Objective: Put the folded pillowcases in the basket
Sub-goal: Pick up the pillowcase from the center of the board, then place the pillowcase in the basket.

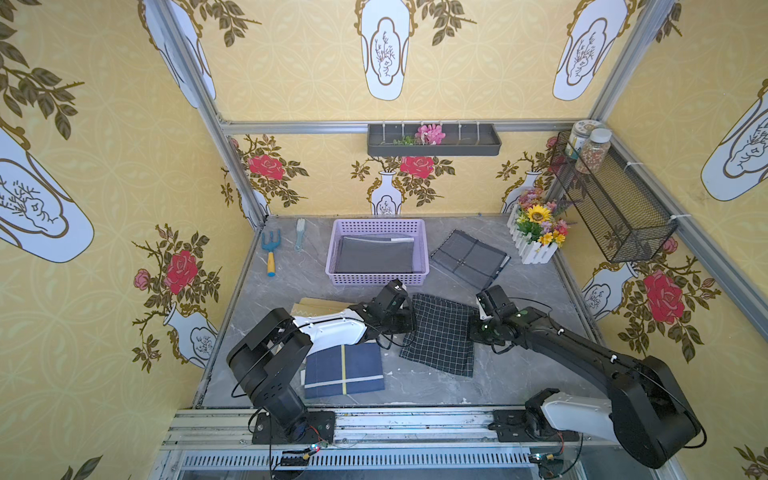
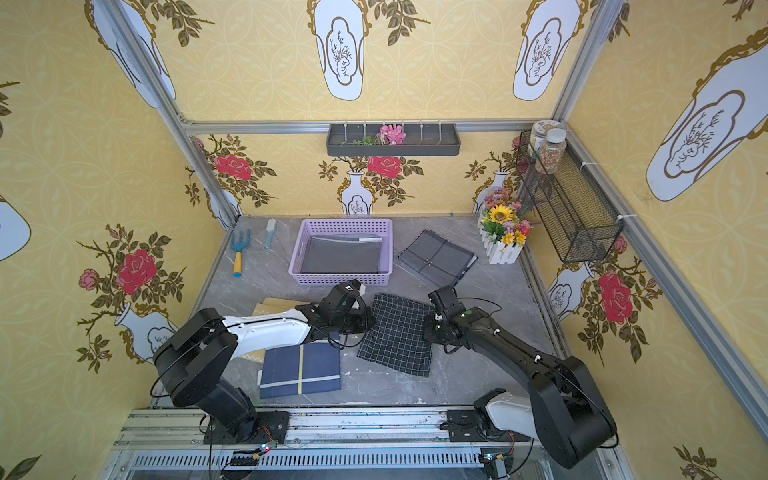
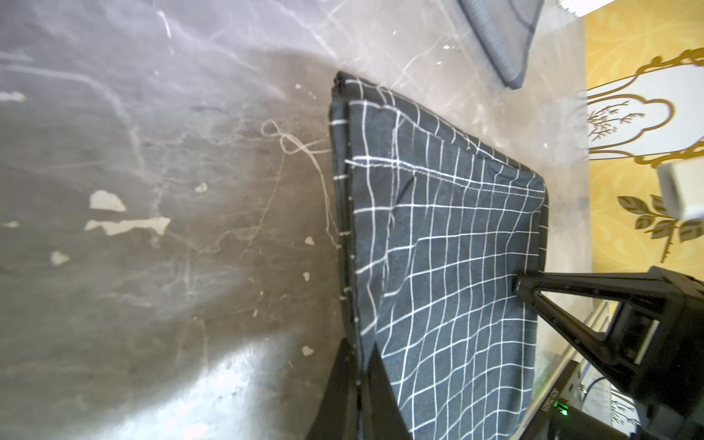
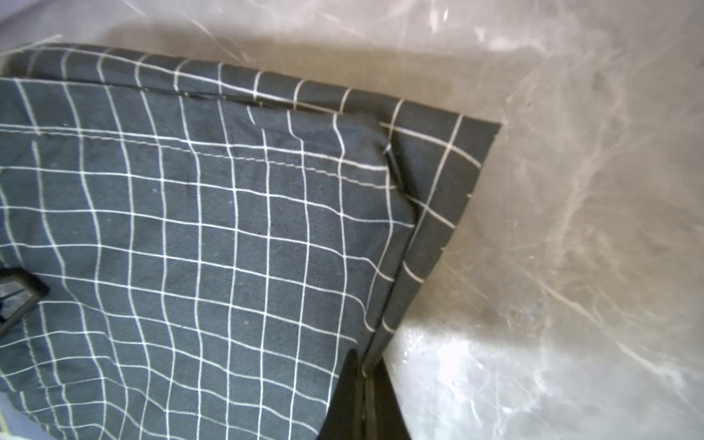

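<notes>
The folded pillowcase [image 1: 442, 332] [image 2: 399, 332], dark with a white grid, lies mid-table in both top views. My left gripper [image 1: 409, 323] [image 3: 358, 354] is shut on its left edge. Pinching the opposite edge, my right gripper [image 1: 473, 328] [image 4: 365, 365] is shut too. Both wrist views show the cloth [image 3: 438, 247] [image 4: 190, 247] slightly rumpled between the two grips. The lilac basket [image 1: 376, 279] [image 2: 340, 279] stands just behind, with a folded grey cloth [image 1: 376, 255] lying inside it.
A navy folded cloth [image 1: 345, 370] and a tan one [image 1: 316, 307] lie under my left arm. A grey checked cloth [image 1: 469, 257] and a flower box [image 1: 536, 232] sit back right. A garden fork [image 1: 271, 253] and brush [image 1: 300, 235] lie back left. A black wire basket [image 1: 611, 199] hangs on the right wall.
</notes>
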Motion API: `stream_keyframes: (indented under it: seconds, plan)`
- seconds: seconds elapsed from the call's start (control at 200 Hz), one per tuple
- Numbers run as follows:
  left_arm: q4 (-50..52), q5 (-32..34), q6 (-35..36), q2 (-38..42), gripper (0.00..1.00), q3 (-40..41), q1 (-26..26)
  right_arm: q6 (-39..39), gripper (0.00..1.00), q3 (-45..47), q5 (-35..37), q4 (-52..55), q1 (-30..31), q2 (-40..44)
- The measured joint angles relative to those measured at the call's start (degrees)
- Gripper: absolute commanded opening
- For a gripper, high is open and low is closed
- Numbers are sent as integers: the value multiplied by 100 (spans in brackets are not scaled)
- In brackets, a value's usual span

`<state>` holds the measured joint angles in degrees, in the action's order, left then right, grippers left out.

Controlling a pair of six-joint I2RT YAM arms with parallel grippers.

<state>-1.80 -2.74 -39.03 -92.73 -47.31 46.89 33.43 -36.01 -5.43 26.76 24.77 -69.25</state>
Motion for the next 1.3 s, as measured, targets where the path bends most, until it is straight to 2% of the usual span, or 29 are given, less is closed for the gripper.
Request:
stream_keyframes:
  seconds: [0.33, 0.59, 0.88, 1.154, 1.299]
  plan:
    - [343, 264, 94, 839, 0, -201, -2, -50, 0, -516, 131, 529, 0, 708]
    - [568, 560, 391, 1119, 0, -511, -203, -208, 0, -1086, 142, 544, 4, 514]
    - [702, 468, 868, 1191, 0, -699, -977, -363, 0, -1888, -50, -55, 52, -343]
    - [605, 319, 1362, 1156, 0, -905, -1856, -474, 0, -3016, -190, -619, 201, -1617]
    - [494, 111, 1652, 931, 0, -1115, -2496, -518, 0, -3812, -302, -962, 278, -2494]
